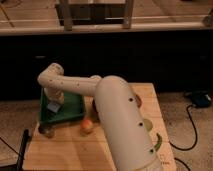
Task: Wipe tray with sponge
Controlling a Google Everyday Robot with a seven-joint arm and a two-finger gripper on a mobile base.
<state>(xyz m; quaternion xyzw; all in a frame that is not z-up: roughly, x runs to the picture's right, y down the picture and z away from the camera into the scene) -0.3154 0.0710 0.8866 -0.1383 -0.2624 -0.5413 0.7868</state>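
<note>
The green tray [74, 107] lies on the left part of the wooden table [75, 150]. The pale blue-grey sponge [53, 106] rests on the tray's floor near its left side. My gripper [53, 101] hangs from the white arm's wrist straight above the sponge, shut on it and pressing it onto the tray. The fingers themselves are mostly hidden by the wrist. The big white arm [122, 125] crosses the middle of the view and hides part of the tray's back edge.
An orange fruit [88, 126] lies on the table just in front of the tray's right corner. A small round item [48, 132] sits by the tray's front left corner. A dark bowl [94, 105] peeks out behind the arm. A cable [192, 131] runs on the floor to the right.
</note>
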